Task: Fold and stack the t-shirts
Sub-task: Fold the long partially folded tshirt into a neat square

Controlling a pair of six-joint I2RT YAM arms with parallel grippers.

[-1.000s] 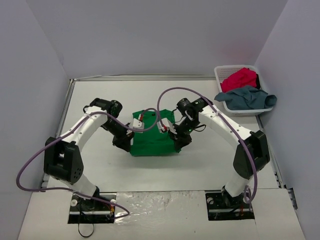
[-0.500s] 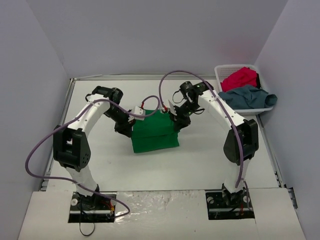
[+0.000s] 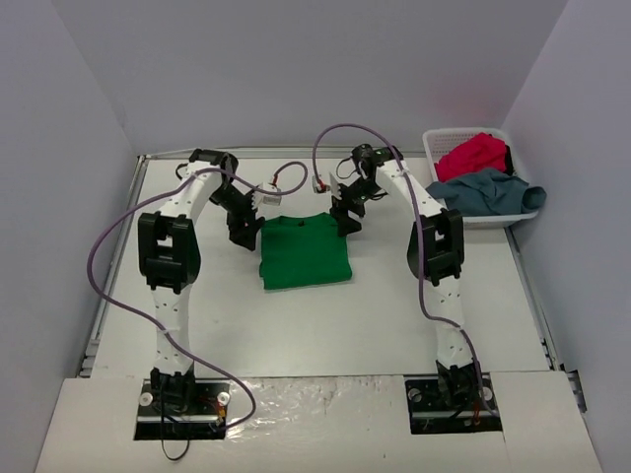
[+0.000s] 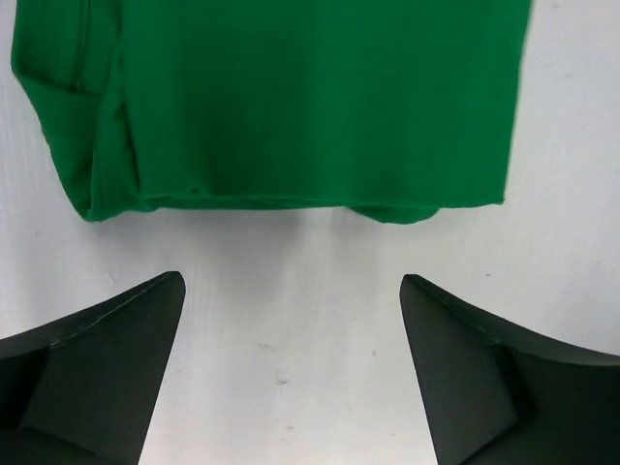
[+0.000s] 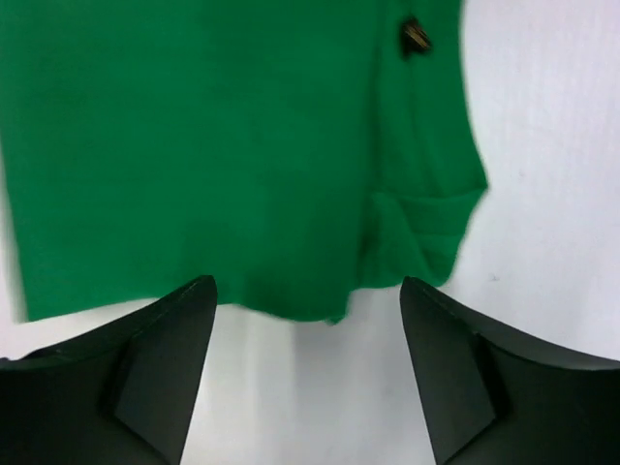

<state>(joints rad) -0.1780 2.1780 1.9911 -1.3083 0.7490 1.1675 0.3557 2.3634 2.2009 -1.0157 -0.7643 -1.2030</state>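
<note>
Gaping beside folded green t-shirt (image 3: 305, 252), left tool (image 4: 291, 279), right tool (image 5: 308, 282)

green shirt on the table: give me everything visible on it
The green t-shirt is soft, plain bright-green cloth, folded into a neat, roughly square packet lying flat on the white table. Layered folds show at its edges, with a tucked bulge at one corner and a small dark tag near an edge. The left gripper and right gripper are open beside it, gripping nothing.
</note>
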